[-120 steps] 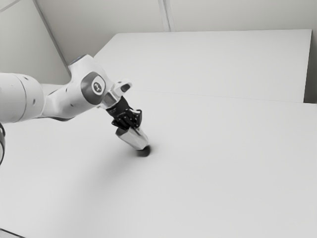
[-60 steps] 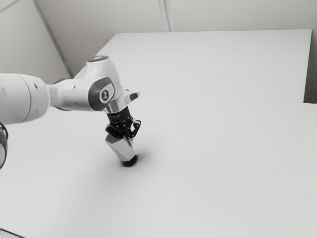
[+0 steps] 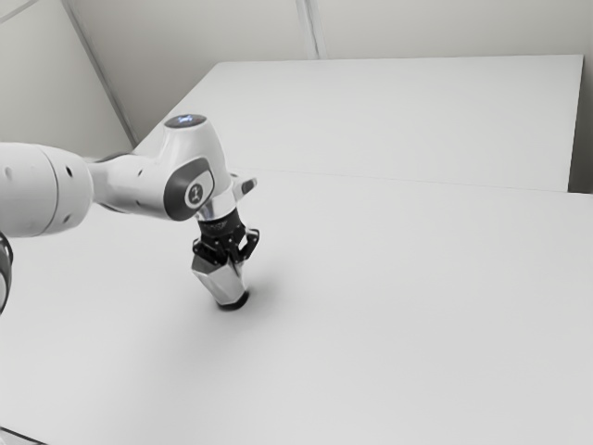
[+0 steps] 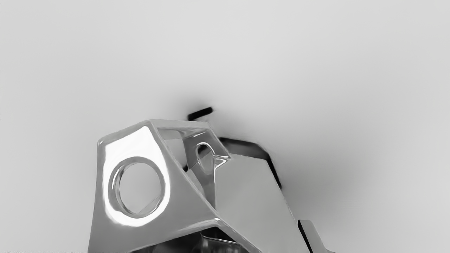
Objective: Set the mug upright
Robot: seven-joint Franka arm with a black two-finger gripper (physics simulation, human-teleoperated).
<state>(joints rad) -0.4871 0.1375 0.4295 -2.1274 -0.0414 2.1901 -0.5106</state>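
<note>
Silver in the body, black at the base (image 3: pixel 233 302), the mug (image 3: pixel 219 284) is being held by the gripper (image 3: pixel 231 264) low at the table (image 3: pixel 398 306), left of the middle in the exterior view. It is leaning, its mouth tipping up and towards the exterior view's left. The jaws are standing part-way apart, closing on the body from two sides, with a fingertip (image 4: pixel 312 233) lying along the wall. Whether the base is meeting the table cannot be told.

A topple towards the left is probably being risked if the grip is loosened at this slant, since the weight would be bearing on one edge of the base. Trouble is also being invited by pressing down too soon: with that edge catching, the mug could be pivoting or sliding between the jaws, its tapering sides giving little to hold. Too large a turn would be leaving it slanting the other way. By the wall, a holed piece (image 4: pixel 175 203) is showing; if that is a handle, a finger could be snagging there on release.
</note>
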